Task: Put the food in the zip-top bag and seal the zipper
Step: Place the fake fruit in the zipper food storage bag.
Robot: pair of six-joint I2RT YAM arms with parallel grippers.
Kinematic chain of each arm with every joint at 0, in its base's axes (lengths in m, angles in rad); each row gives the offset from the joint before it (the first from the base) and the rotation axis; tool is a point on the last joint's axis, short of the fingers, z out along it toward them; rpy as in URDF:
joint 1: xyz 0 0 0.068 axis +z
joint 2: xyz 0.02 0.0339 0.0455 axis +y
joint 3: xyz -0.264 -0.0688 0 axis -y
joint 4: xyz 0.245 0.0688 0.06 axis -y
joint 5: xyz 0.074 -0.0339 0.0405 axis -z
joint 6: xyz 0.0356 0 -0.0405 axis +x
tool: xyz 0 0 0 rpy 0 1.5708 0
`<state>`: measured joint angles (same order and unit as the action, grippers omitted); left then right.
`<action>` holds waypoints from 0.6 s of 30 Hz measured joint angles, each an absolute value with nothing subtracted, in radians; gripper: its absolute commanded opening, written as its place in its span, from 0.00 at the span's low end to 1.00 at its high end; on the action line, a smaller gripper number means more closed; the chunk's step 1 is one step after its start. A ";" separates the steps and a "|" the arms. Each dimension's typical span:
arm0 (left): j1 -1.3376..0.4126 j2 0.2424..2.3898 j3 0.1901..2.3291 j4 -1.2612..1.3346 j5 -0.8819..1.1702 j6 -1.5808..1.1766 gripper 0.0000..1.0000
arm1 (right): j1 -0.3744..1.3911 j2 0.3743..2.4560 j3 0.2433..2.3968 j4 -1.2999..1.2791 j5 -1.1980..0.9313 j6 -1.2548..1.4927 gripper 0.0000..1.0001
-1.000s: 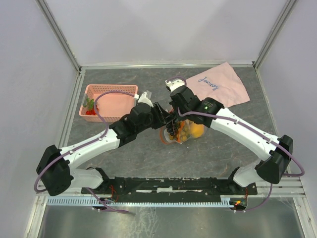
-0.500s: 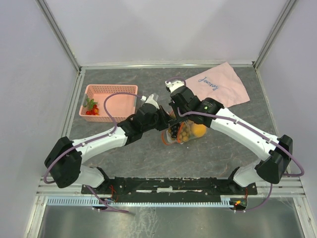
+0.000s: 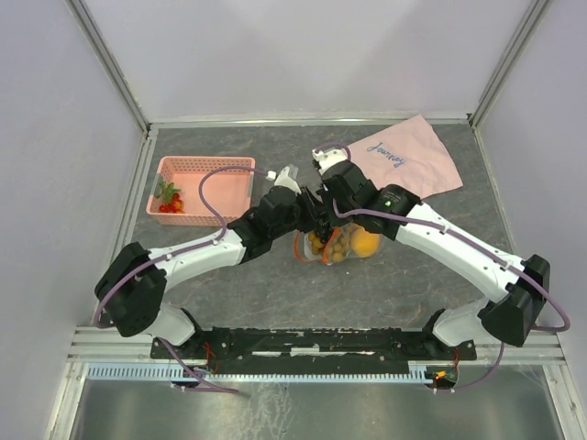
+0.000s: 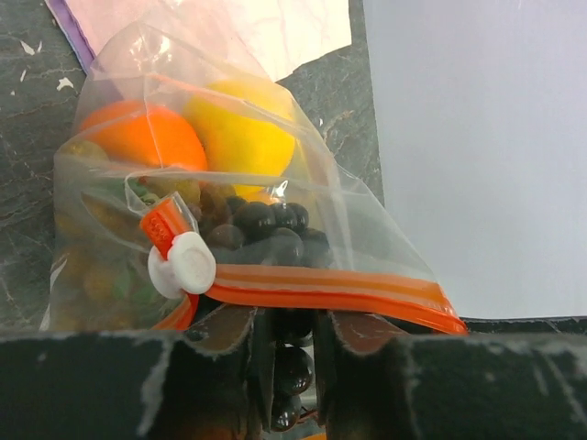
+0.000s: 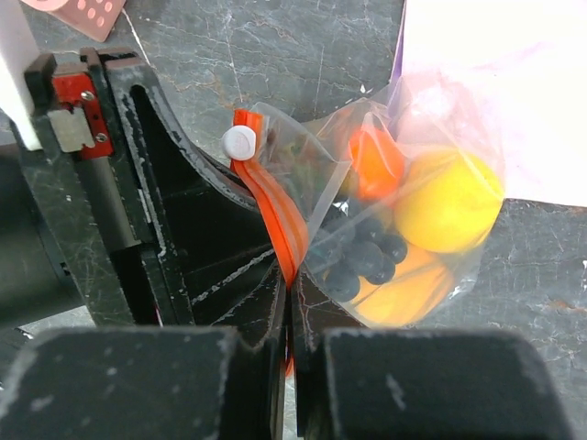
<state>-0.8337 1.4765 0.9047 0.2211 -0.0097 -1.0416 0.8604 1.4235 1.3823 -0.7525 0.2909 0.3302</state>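
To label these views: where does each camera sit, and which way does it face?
Top external: above and behind the bases, looking down on the table; left arm and right arm show.
Left wrist: on the left arm, facing the zip-top bag; its fingers fill the bottom edge.
Right wrist: on the right arm, looking down at the zipper; its fingers show below.
Shared: both wrist views show the white slider.

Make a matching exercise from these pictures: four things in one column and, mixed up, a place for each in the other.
1 lemon
2 basket
3 cloth
4 white slider

A at the far right corner of the table
B on the orange strip
C inside the clear bag
D holding small red pieces

Pairs: 1-C, 2-D, 3-A, 4-B
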 measured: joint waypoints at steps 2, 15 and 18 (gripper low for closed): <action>-0.834 1.471 0.905 0.218 -0.019 -1.041 0.37 | 0.859 1.419 1.377 -0.748 0.294 0.334 0.08; -0.834 1.269 0.895 0.066 -0.077 -0.963 0.44 | 0.823 1.396 1.359 -0.738 0.306 0.342 0.08; -0.834 1.256 0.894 0.012 -0.076 -0.951 0.45 | 0.823 1.396 1.359 -0.738 0.302 0.344 0.08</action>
<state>-0.8337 1.2560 0.8944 0.0116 -0.0757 -0.9508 0.8234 1.3964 1.3586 -0.7376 0.3019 0.3439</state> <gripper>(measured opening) 0.438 0.080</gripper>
